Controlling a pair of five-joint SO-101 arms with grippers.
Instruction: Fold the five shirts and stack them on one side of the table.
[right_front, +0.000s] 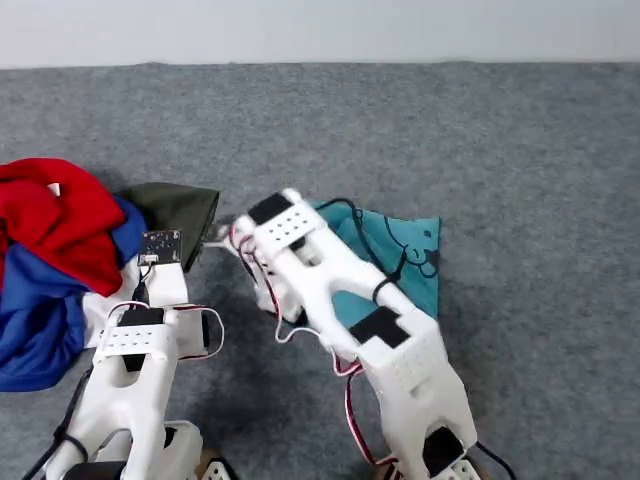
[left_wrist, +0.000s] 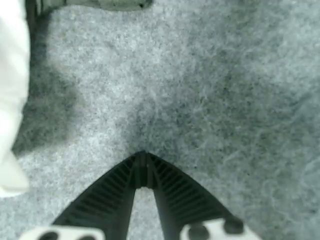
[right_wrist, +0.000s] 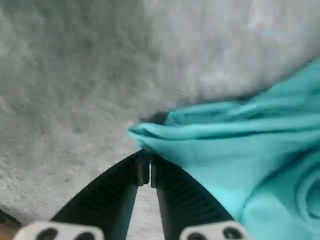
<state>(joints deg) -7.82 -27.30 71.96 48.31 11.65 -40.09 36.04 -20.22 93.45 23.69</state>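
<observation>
**Early in the job: one shirt in hand, four heaped**

We look down on a grey, carpet-like table with two white robot arms at its near edge. At the table's left side lies a loose heap: a red shirt on top, a blue shirt spilling beneath it, a dark green shirt poking out on the side toward the middle, and a strip of white cloth that we take for a fourth garment. None of these looks folded.

A teal shirt lies apart from the heap near the table's middle, partly covered by the right arm stretched across it. It looks flattened and perhaps partly folded, though the arm hides too much for us to be sure.

The right fingers are closed at the teal shirt's raised edge and seem to pinch a fold of it. The left fingers are pressed together with nothing between them, resting on bare table just beside the heap.

We judge the work barely begun: we see no neat stack, the teal shirt is the one being handled, and the four heaped garments are yet to be folded.
</observation>
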